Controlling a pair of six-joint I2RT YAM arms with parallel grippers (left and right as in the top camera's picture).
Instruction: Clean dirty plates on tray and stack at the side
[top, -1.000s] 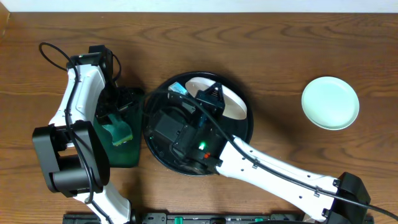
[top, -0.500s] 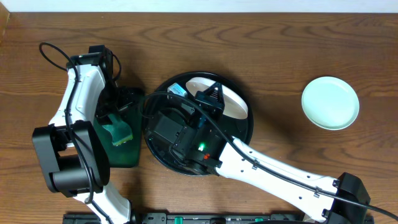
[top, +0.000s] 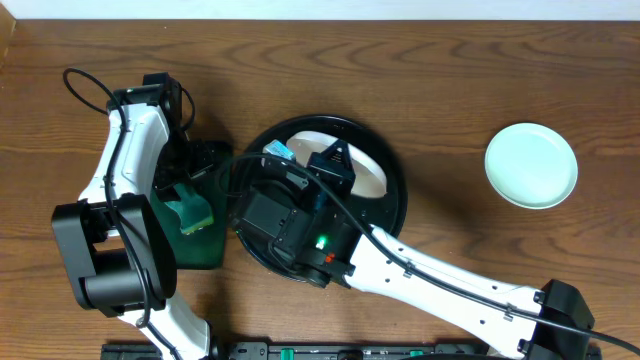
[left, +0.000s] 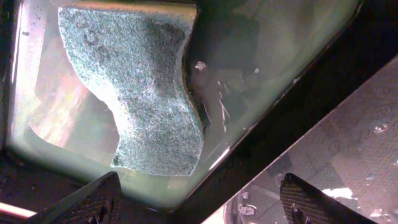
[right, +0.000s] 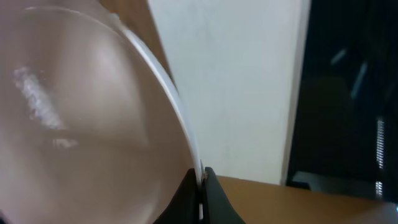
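The black round tray (top: 392, 215) sits mid-table, largely covered by my right arm. My right gripper (top: 333, 160) (right: 200, 186) is shut on the rim of a white plate (top: 365, 170) (right: 81, 124) and holds it tilted over the tray. A second plate (top: 531, 165), plain and pale, lies on the table at the far right. I see no third plate. My left gripper (top: 205, 165) (left: 202, 199) is open and empty, hovering over the far part of the small dark-green tray.
The dark-green rectangular tray (top: 195, 250) (left: 261, 62) lies left of the black tray, holding a green sponge (top: 190, 210) (left: 137, 93) in shallow water. The left arm stands over it. Bare wooden table lies between the black tray and the far-right plate.
My right gripper has shifted slightly left with the plate, which now shows more edge-on. The left arm has not moved.
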